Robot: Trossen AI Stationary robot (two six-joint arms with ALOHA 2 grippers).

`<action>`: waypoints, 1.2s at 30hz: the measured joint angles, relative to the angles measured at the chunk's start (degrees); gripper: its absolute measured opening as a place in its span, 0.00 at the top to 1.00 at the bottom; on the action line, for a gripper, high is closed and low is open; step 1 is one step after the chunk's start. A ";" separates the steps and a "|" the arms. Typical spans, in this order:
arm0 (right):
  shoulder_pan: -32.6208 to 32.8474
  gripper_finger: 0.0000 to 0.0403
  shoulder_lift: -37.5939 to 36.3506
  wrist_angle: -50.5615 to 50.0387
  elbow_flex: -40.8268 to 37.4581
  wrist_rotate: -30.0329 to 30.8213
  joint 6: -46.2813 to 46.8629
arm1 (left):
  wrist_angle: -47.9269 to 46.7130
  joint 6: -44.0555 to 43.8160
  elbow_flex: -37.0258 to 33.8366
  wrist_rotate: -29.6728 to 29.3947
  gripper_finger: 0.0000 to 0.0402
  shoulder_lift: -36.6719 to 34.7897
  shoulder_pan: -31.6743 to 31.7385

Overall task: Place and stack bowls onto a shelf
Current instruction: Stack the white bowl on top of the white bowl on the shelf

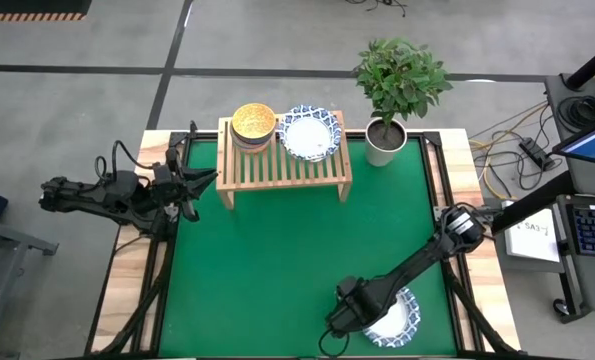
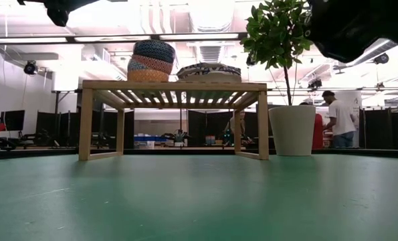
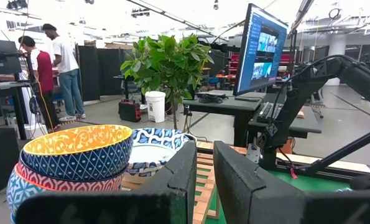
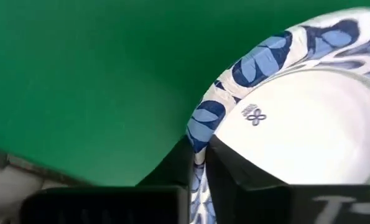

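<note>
A wide white bowl with a blue patterned rim [image 1: 397, 318] lies on the green mat at the near right, and my right gripper [image 1: 367, 322] is shut on its rim. On the light-wood shelf [image 1: 277, 172] at the far middle stand a stack of small coloured bowls [image 1: 253, 125] with a golden yellow one on top, and beside it wide white bowls with blue rims [image 1: 309, 133]. My left gripper [image 1: 205, 180] waits left of the shelf, shut and holding nothing. The left wrist view shows the stack [image 3: 73, 155] and the wide bowl [image 3: 153, 152] beyond it. My right gripper pinches the bowl's blue patterned rim [image 4: 200, 140] on the side toward the table's left. One finger [image 4: 247, 171] is inside the bowl and the other [image 4: 166, 168] outside. The fingers come steeply from above. Whether the bowl is off the mat, I cannot tell.
A leafy plant in a white pot [image 1: 385, 140] stands right of the shelf at the far right corner. The green mat [image 1: 277, 270] between shelf and near edge is bare. People stand in the room beyond the table.
</note>
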 joint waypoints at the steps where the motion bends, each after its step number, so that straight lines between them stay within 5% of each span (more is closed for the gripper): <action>1: -0.13 0.95 -0.32 0.07 0.00 -0.55 -0.95 | 0.00 0.00 0.00 0.00 0.91 0.00 0.00; 9: -1.94 0.97 -3.63 0.29 5.61 4.74 -13.81 | 0.04 0.00 0.00 0.02 0.91 0.04 -0.02; 18: -7.83 0.97 -4.11 0.36 20.70 13.64 -46.75 | 0.09 0.00 0.00 0.01 0.91 0.04 0.00; 25: -12.36 0.97 -4.11 -5.04 32.17 26.51 -74.76 | 0.09 0.00 0.00 0.00 0.91 0.04 0.00; 36: -22.25 0.97 -4.11 -14.81 44.07 40.88 -103.04 | 0.09 1.17 0.00 0.00 0.91 0.04 0.00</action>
